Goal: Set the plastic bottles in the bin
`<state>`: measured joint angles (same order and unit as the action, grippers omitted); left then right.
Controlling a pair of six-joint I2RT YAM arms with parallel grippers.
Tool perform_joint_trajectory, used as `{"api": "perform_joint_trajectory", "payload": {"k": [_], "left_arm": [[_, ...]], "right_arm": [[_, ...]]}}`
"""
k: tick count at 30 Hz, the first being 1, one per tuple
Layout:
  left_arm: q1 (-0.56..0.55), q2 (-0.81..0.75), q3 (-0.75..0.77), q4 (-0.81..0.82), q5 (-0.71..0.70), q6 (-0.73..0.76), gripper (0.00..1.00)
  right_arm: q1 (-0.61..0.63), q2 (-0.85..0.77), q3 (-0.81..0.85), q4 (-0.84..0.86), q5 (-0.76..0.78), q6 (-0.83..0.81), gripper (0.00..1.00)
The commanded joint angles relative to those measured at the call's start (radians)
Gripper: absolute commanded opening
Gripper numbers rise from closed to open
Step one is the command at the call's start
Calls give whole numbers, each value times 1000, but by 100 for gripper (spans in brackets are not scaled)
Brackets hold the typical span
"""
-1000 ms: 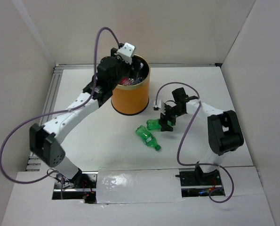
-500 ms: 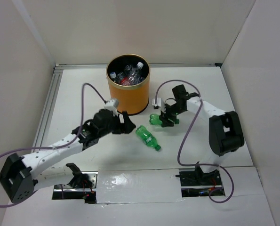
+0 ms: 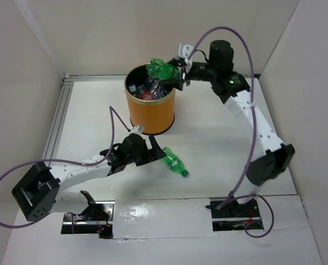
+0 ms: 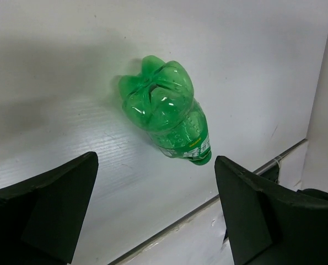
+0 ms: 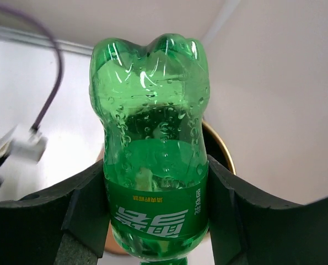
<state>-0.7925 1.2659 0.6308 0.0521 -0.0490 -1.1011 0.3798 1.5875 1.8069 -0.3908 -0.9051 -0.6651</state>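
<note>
2 green bottles [image 3: 164,70] [image 3: 173,162], 1 orange bin [image 3: 152,118], perhaps 5 clear bottles [image 3: 147,88] inside

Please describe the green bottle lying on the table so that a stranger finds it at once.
Find the orange bin at the back. In front of it a green bottle lies on its side, just ahead of the open left fingers. The other green bottle is held over the bin.

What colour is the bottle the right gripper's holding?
Green. The bottle in the right gripper shows best in the right wrist view.
</note>
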Motion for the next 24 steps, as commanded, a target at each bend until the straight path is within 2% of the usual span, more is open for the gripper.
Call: {"api": "perform_joint_trajectory", "payload": {"k": [1,2,4,5,6,8,9,10,13,17,18,20,21,24], "left_arm": [[-13,29,29,74,-15,-72,100],[-26,44,29,74,-37,-88,100],[-27,75,29,112,-64,-101,100],[-40,87,39,112,-80,-102,100],[-50,101,40,126,-80,-102,100],[-59,142,73,135,-95,-112,100],[-59,156,85,135,-95,-112,100],[-69,171,101,121,-118,-112,100],[-96,240,179,42,-175,-129,100],[-106,375,302,-72,-175,-172,100],[-106,404,355,-99,-175,-172,100],[-117,481,389,-152,-175,-172,100],[-128,496,389,-152,-160,-161,98],[-137,539,389,-121,-137,-137,93]], "right_arm": [[53,176,106,165,70,168,26],[74,248,132,205,90,185,34],[86,325,234,237,135,260,41],[97,363,276,237,152,283,52],[97,435,320,224,161,300,72],[108,486,447,176,175,311,85],[108,500,466,146,175,311,91],[108,490,466,145,175,320,100],[81,399,385,127,175,332,100],[5,217,151,115,152,363,100],[-27,174,27,115,152,363,100],[-70,44,-93,115,152,375,100],[-114,4,-203,115,152,384,100],[-195,-135,-381,95,124,406,100]]}}
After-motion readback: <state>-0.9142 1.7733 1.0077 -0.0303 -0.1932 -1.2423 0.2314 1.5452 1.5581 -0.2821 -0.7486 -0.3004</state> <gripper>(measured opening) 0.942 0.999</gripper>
